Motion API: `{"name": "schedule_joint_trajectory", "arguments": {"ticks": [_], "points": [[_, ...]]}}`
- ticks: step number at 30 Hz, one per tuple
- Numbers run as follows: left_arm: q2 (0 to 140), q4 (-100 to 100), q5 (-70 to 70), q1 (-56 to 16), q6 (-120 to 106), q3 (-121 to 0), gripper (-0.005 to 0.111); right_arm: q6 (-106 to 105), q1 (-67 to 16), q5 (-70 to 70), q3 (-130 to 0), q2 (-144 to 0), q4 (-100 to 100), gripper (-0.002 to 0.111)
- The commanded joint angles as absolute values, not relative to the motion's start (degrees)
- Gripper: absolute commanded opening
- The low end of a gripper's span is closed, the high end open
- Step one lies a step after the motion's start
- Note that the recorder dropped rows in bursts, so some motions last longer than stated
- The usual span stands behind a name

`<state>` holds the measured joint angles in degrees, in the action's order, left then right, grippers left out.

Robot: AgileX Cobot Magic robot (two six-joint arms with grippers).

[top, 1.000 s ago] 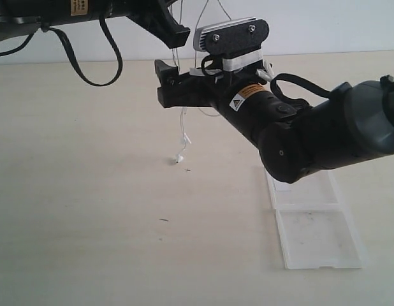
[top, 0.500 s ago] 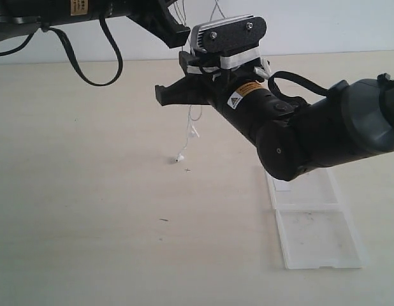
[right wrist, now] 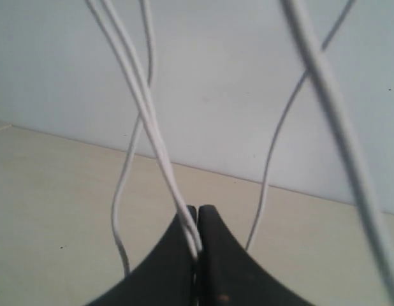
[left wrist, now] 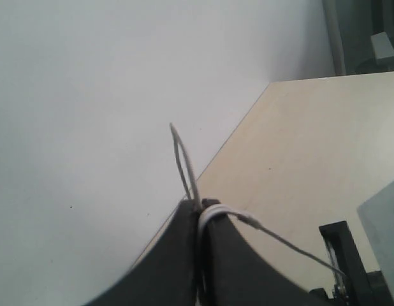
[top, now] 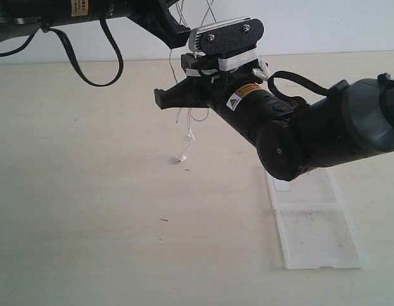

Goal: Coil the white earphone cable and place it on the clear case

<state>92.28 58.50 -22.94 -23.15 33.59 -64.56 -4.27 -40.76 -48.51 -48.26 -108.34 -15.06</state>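
Well, the pale table carries the case, open and flat, its far half partly hidden behind the bulky right arm. Up in the air, the right gripper and left gripper are each clamped on the cable, thin white strands looping between them, an earbud dangling low over the table, well apart from the case

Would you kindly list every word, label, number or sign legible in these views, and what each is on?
No text here can actually be read.
On the left arm, a yellow label: print too small to read.
On the right arm, a warning label: a black triangle sign shows; its words are too small.
In the clear case, a white sticker: no readable print.
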Motion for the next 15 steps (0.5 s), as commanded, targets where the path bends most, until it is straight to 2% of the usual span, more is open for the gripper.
{"name": "schedule_joint_trajectory", "arguments": {"ticks": [1, 4, 7, 11, 15], "points": [[91.59, 57.75, -23.73, -23.43, 34.18, -64.84, 0.0, -4.43, -41.01, -47.11, -48.56, -108.0, -15.1, 0.026], [91.59, 57.75, -23.73, -23.43, 34.18, -64.84, 0.0, -4.9, -41.01, -46.54, -48.56, -108.0, -15.1, 0.049], [91.59, 57.75, -23.73, -23.43, 34.18, -64.84, 0.0, -4.9, -41.01, -45.71, -48.44, -107.78, -15.1, 0.064], [91.59, 57.75, -23.73, -23.43, 34.18, -64.84, 0.0, -4.9, -41.01, -43.49, -48.44, -106.51, -16.62, 0.075], [91.59, 57.75, -23.73, -23.43, 34.18, -64.84, 0.0, -5.05, -41.01, -39.01, -48.44, -103.37, -16.62, 0.082]]}}
